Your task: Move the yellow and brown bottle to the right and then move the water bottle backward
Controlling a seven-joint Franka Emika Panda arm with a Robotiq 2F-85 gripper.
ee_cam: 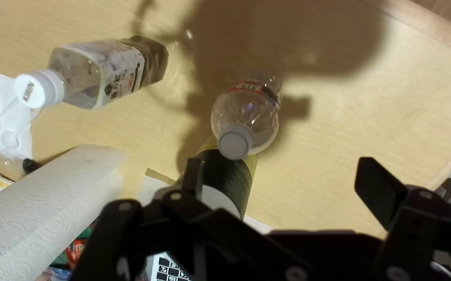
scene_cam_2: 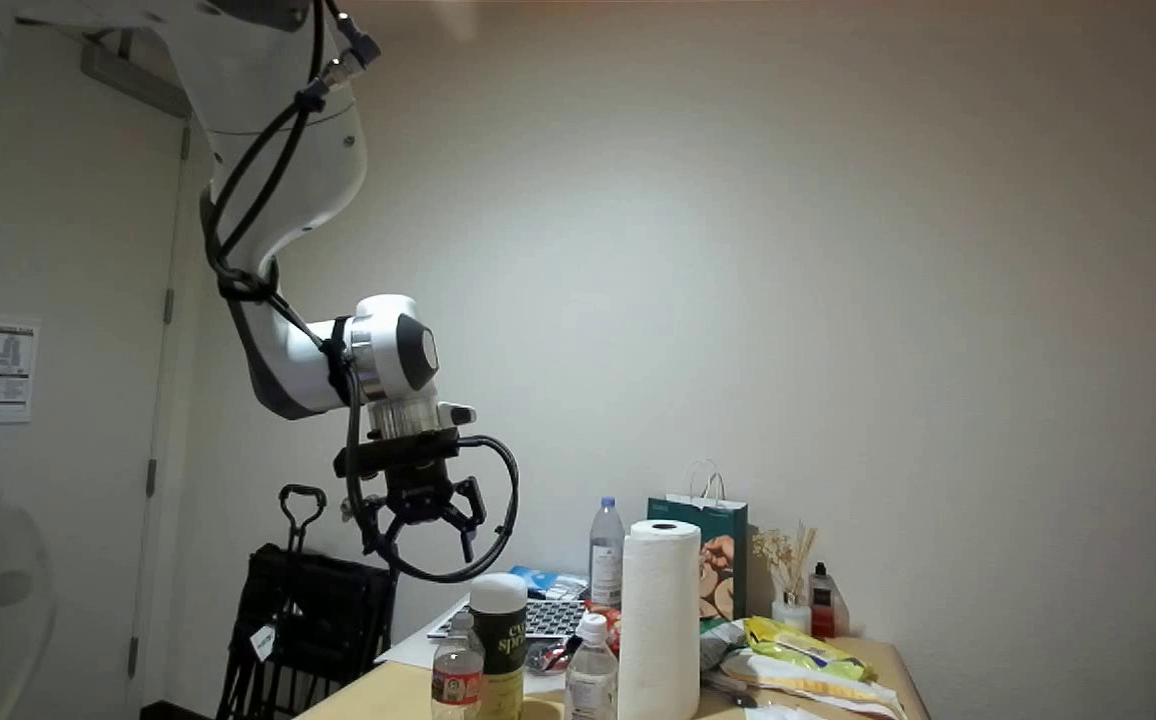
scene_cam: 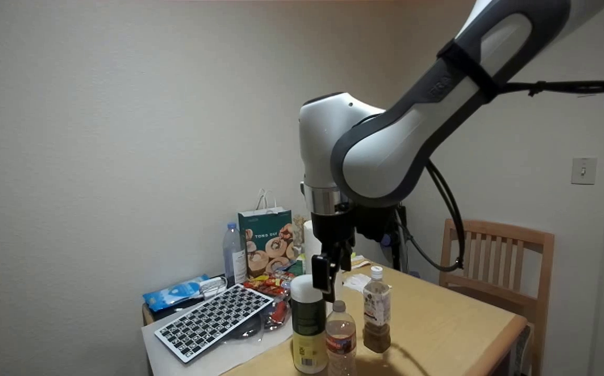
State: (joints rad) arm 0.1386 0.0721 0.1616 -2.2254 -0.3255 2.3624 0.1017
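The yellow and brown bottle (scene_cam: 310, 342) is a wide cylinder with a white lid, a dark band and a yellow lower body. It stands upright on the table in both exterior views (scene_cam_2: 500, 640). The water bottle (scene_cam: 340, 342), clear with a pale cap and a red label, stands close beside it (scene_cam_2: 457, 675). In the wrist view the water bottle (ee_cam: 245, 121) overlaps part of the yellow and brown bottle (ee_cam: 229, 175). My gripper (ee_cam: 282, 173) is open and empty above the bottles. Its left finger hides part of the white lid in the wrist view.
A slim bottle with brown liquid and a white cap (ee_cam: 108, 74) stands nearby. A paper towel roll (scene_cam_2: 660, 620) stands behind it. A checkered board (scene_cam: 213, 321), snack packets, a tall blue-capped bottle (scene_cam: 234, 256) and a green paper bag (scene_cam: 268, 245) sit farther back.
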